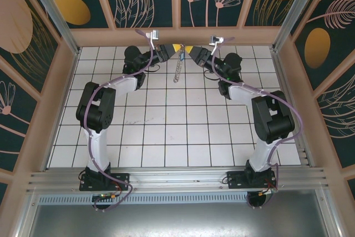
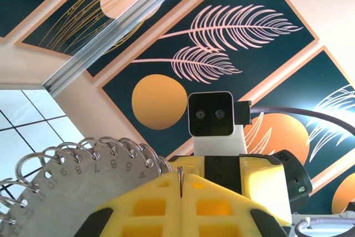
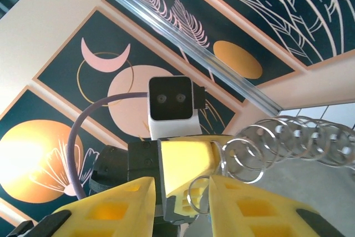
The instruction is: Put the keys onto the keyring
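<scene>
My left claw (image 2: 181, 190) pinches the keyring (image 2: 181, 175); my right claw (image 3: 182, 186) gapes. If that pinch slips, I judge the linked rings (image 3: 299, 137) will drop.

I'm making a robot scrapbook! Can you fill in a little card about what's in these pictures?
left gripper: shut on a thin metal piece
right gripper: open, facing the left gripper
linked rings: dangle where both grippers meet
numbered plate: grey, rings threaded along its curved edge
table: white tiles
</scene>
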Motion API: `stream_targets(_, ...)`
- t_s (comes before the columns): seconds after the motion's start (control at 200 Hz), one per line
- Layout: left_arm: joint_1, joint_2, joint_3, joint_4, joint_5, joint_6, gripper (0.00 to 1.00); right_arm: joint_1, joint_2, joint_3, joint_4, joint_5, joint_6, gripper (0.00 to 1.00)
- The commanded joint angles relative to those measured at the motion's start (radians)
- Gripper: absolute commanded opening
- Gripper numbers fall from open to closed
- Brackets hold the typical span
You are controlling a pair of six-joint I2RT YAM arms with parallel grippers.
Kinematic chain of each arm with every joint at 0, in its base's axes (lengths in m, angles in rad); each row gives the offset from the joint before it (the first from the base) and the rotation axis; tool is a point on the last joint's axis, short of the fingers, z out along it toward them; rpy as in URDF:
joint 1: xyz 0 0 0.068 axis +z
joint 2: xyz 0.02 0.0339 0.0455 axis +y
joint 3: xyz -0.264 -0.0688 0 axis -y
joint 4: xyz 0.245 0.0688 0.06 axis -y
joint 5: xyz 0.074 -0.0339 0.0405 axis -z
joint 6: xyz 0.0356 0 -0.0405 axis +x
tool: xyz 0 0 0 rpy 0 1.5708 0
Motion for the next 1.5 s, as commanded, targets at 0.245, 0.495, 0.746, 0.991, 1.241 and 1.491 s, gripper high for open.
stream_targets(0.245,-0.008,-0.041,0.001,0.077,-0.003,-0.009,0.0,0.017,0.037,0.063,0.073,-0.011,0.018,0.31)
stream_targets(0.495,-0.008,-0.048,-0.002,0.075,-0.002,-0.007,0.0,-0.001,0.033,0.031,0.069,0.022,0.007,0.31)
stream_targets(0.746,-0.01,-0.048,-0.002,0.075,0.0,-0.006,0.0,-0.003,0.047,0.042,0.074,0.013,0.016,0.31)
stream_targets(0.991,-0.011,-0.05,-0.003,0.077,-0.001,-0.006,0.0,0.003,0.068,0.067,0.073,0.006,0.022,0.31)
stream_targets(1.241,-0.01,-0.051,-0.004,0.075,-0.001,-0.006,0.0,0.012,0.083,0.093,0.065,-0.006,0.022,0.29)
stream_targets(1.491,-0.011,-0.047,-0.008,0.075,0.0,-0.003,0.0,0.012,0.078,0.099,0.056,-0.018,0.015,0.2)
